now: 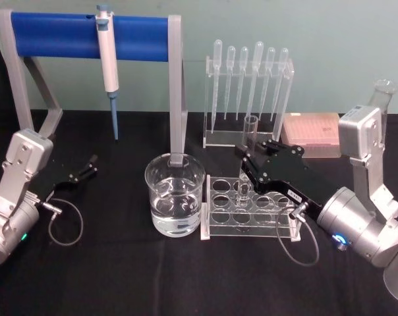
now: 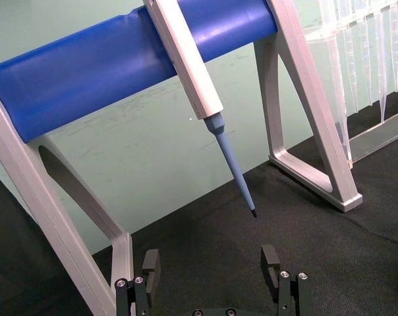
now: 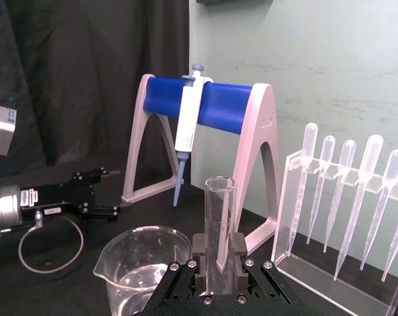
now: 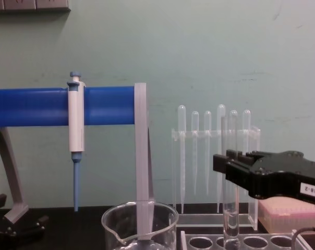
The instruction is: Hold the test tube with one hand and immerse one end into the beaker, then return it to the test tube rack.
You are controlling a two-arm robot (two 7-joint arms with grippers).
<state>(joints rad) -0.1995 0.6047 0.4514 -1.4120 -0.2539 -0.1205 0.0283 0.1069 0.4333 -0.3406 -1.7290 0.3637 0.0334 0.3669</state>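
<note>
At the middle of the black desk, the right gripper is clenched on the test tube, which stands upright over the clear rack with round holes. Its rounded bottom sits low in one of the rack's back holes, and its open rim rises above the black fingers — the right wrist view shows both pads pressed against the glass from either side. From the chest view the tube runs straight down past the gripper's front into the rack.

Just to the left of the rack stands the beaker, partly filled with clear liquid, its spout visible in the right wrist view; the tube is beside it, not in it.

Behind the rack is a clear stand of bulb-topped pipettes, with a pink box to its right. A blue-and-grey stand at the back left carries a white-and-blue pipettor, tip hanging down.

Far left, the left gripper rests low by the desk, fingers apart and holding nothing — well away from the beaker.
</note>
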